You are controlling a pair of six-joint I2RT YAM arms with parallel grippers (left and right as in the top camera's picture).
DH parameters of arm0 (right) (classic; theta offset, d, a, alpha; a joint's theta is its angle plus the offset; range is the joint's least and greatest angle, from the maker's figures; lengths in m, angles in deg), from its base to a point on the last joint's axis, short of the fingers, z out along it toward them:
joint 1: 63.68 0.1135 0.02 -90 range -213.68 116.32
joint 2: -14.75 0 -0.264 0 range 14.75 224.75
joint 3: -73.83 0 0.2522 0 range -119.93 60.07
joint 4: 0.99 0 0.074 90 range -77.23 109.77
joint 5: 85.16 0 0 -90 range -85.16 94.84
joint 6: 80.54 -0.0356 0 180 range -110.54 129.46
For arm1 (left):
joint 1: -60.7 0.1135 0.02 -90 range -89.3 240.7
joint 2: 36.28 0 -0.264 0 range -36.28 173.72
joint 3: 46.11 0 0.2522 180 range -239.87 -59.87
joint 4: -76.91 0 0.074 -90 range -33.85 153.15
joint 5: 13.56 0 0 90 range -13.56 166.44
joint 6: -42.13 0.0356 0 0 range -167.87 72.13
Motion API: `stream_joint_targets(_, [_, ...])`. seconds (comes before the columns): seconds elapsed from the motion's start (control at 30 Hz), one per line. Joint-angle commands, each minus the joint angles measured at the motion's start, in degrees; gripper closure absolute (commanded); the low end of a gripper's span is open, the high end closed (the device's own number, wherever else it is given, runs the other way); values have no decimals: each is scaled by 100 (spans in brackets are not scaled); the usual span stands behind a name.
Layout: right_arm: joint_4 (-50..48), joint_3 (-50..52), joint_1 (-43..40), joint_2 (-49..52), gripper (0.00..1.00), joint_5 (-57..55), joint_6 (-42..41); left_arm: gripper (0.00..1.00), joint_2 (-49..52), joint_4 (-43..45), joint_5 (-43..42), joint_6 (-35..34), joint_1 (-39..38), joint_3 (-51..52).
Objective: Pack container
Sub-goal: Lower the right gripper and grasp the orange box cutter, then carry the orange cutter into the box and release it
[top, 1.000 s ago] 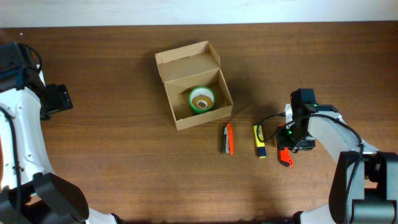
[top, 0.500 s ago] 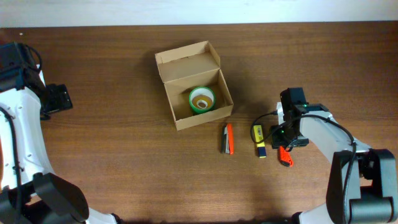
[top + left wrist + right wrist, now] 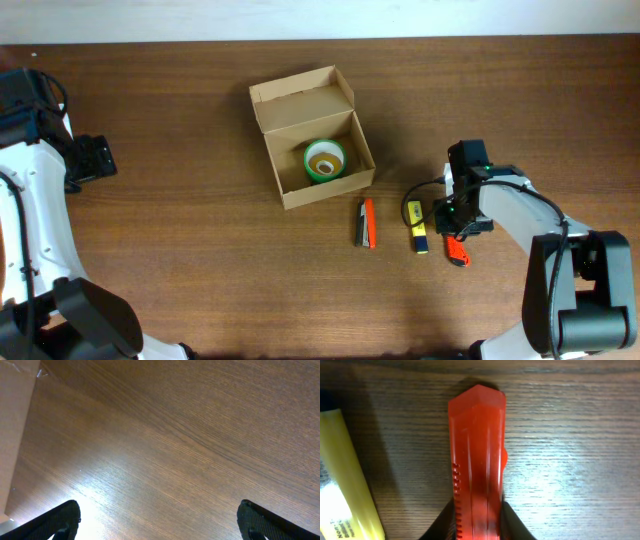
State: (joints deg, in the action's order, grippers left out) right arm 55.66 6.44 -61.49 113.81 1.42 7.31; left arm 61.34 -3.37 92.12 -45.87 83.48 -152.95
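Our right gripper [image 3: 455, 233] just clamped the red cutter [image 3: 477, 460], lower right; left gripper [image 3: 160, 520] wide open, empty. Next: lift to container [image 3: 325, 189].

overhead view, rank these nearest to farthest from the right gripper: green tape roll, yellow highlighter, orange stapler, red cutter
1. red cutter, at the right gripper itself
2. yellow highlighter, beside the cutter
3. orange stapler, next along, near the container
4. green tape roll, inside the container
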Motion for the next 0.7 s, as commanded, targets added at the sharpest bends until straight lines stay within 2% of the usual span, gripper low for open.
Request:
stream_joint_targets(0.0, [-74,85,4,258,84,-177,-243,0,-87,13,-26,87,-13,37])
stream_joint_targets(0.2, [-105,85,2,256,96,-2,-328,0,-87,13,-26,87,-13,37])
stream_joint_targets(0.43, [26,-160,4,87,96,-4,-323,0,-87,13,-24,87,11,37])
stream_joint_targets(0.67, [671,-1364,4,-358,96,-2,-131,0,-90,13,-24,87,24,37])
